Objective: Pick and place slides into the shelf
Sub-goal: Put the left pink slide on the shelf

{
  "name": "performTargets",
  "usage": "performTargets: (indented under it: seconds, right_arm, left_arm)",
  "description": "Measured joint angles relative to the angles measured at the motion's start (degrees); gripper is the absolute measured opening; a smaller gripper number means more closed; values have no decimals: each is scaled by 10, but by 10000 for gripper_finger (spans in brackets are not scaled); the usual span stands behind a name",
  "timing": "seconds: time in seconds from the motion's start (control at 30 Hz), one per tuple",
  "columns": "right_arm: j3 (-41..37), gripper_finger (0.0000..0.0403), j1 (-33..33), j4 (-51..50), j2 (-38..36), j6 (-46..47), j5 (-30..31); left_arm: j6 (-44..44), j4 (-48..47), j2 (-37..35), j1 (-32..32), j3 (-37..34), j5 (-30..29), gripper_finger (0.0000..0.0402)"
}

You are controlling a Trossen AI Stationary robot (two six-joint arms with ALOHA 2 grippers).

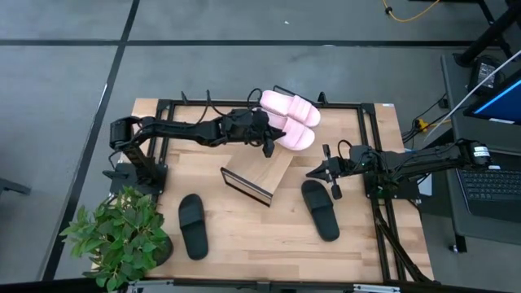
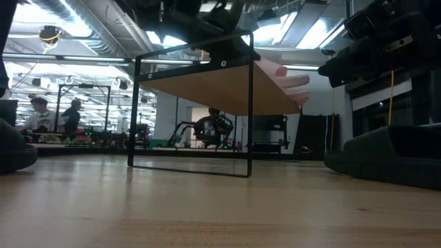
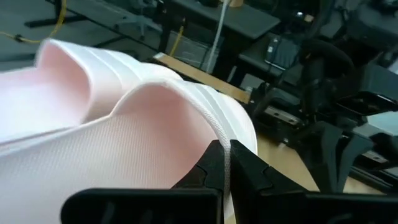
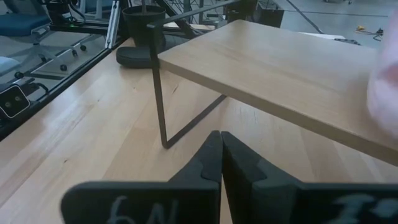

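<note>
Two pink slides (image 1: 291,118) lying crosswise over the shelf (image 1: 259,172) top, left gripper (image 1: 269,145) pinching one, right gripper (image 1: 334,172) closed empty.

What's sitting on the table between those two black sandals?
In the high view, the low end of the slanted shelf sits between the left black slide and the right black slide, a little further back; the table directly between them is bare wood.
</note>
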Motion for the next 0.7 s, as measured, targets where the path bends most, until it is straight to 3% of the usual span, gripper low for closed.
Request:
performTargets:
  seconds: [0.7]
  right_arm:
    - [0,8,0,-1,0,0,0]
  left_arm:
    - [-3,31,16,21,0,24,5]
